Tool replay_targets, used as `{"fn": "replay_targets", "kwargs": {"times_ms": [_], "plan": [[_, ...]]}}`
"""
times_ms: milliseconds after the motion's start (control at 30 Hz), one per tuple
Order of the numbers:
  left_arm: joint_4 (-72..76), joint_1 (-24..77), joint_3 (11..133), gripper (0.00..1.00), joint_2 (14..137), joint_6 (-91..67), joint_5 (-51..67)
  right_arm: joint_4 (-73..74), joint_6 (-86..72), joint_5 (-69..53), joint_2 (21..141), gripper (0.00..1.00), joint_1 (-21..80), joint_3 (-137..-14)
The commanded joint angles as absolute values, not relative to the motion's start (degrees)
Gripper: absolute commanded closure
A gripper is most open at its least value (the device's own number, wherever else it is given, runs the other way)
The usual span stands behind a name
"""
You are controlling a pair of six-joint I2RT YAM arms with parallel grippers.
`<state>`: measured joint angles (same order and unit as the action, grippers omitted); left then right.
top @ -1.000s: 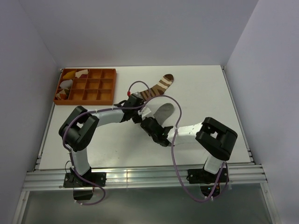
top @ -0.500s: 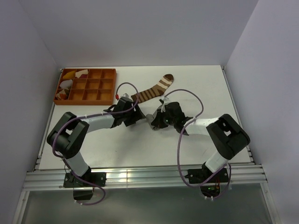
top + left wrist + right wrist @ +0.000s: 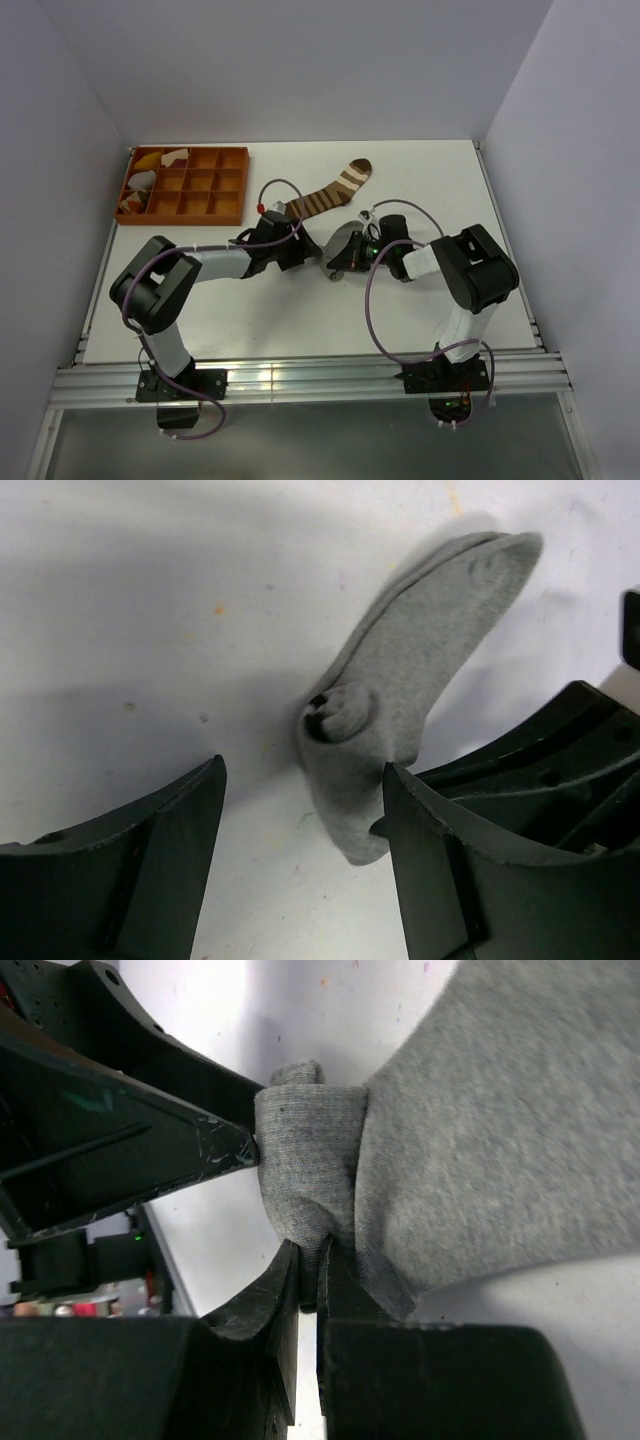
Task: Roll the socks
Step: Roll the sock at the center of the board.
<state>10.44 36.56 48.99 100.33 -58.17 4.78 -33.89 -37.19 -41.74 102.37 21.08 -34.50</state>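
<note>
Grey sock on the worktop, just right of the middle, between the two hands; one end wound into a small tight roll, the rest flat and spread toward the far side. Right hand closed almost fully, a fold of the grey fabric just below that roll pinched between its two fingers. Left hand wide open, gripping nothing; near end of the sock lying between its fingers, closer to one of them, contact there not clear; in the right wrist view, one of its fingertips up against the side of the roll. Brown striped sock stretched flat farther back, just beyond the left hand, running diagonally toward the far right, apart from the grey one. Orange compartment tray at the far left corner, well apart from both socks; yellow and white cloth pieces in its left-hand compartments.
</note>
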Motion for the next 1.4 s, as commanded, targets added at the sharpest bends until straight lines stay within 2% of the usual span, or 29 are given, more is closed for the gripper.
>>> {"fn": "replay_targets", "kwargs": {"times_ms": [0,567,800,900,1100,1367], "plan": [[13.7,37.3,50.7,0.31,102.0,-58.0,5.5,-29.0,-38.3,-44.6,105.2,1.00,20.2,-33.1],[13.6,38.8,51.8,0.34,104.1,-57.3,6.7,-28.7,-38.1,-46.1,106.2,1.00,17.9,-33.4],[5.0,35.1,60.3,0.37,103.1,-50.5,6.5,-24.4,-34.2,-43.6,104.5,1.00,17.9,-34.3],[-2.0,34.5,68.5,0.40,107.5,-43.1,8.3,-23.2,-33.0,-42.6,104.0,1.00,17.9,-34.5],[-9.3,34.5,78.7,0.45,116.2,-38.2,13.3,-21.4,-31.8,-41.2,103.1,1.00,18.0,-35.2],[-12.7,35.1,79.6,0.52,119.5,-36.7,15.7,-18.7,-30.1,-39.2,102.0,1.00,18.2,-36.1]]}}
